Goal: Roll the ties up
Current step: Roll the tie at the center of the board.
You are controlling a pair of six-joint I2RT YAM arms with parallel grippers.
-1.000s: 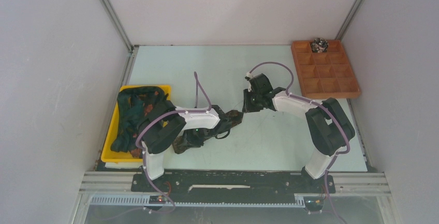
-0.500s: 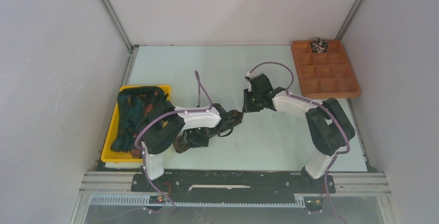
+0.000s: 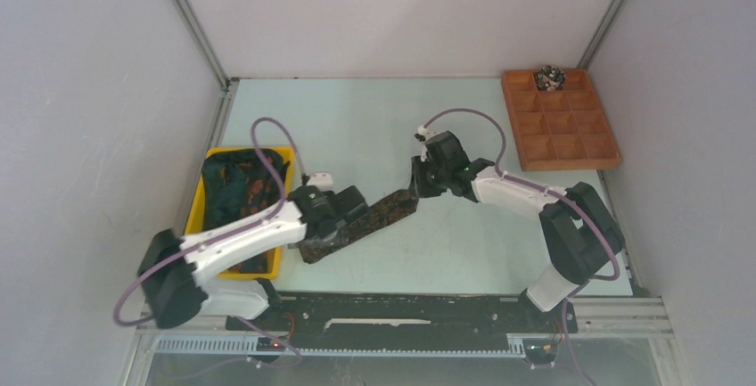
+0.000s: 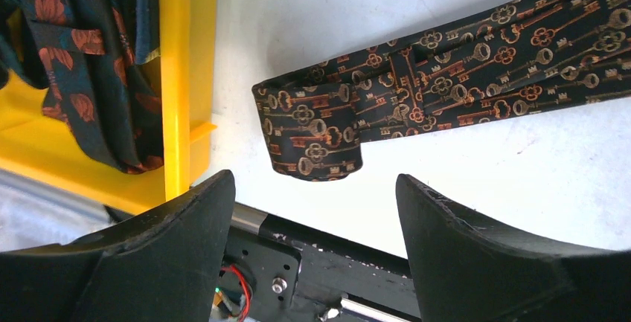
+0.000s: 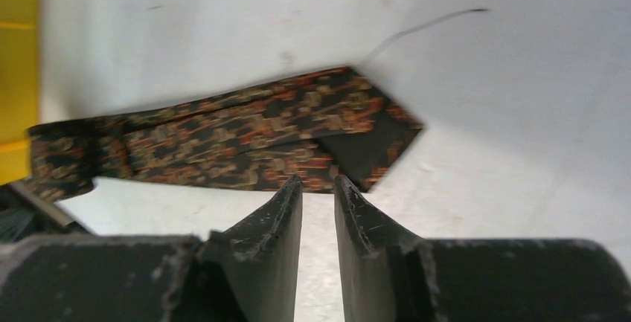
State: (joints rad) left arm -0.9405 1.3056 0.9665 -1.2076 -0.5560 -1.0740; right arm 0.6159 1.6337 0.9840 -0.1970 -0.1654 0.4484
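Where the left gripper [image 4: 314,179] hangs, its matte black, wedge-shaped fingers [image 4: 186,218] are spread wide and hold nothing. Just beyond the tips lies the doubled-over blunt end of the tie [image 4: 417,84], woven cloth, dark with orange-brown keys. In the left wrist view its long axis runs from lower centre to the upper right edge. The right gripper [image 5: 318,182] shows scuffed fingers nearly pressed together, the slim gap bare, near the tie's pointed end, which aims at the right of that blurred frame. In the top view the flat strip crosses the pale table [image 3: 357,119] diagonally at centre, between the grippers. At left, a yellow plastic bin [image 4: 178,76] holds heaped ties [image 4: 67,47] with orange floral motifs. At upper right, a wooden grid tray [image 3: 579,123] keeps a small coil [image 3: 550,76] in a back compartment.
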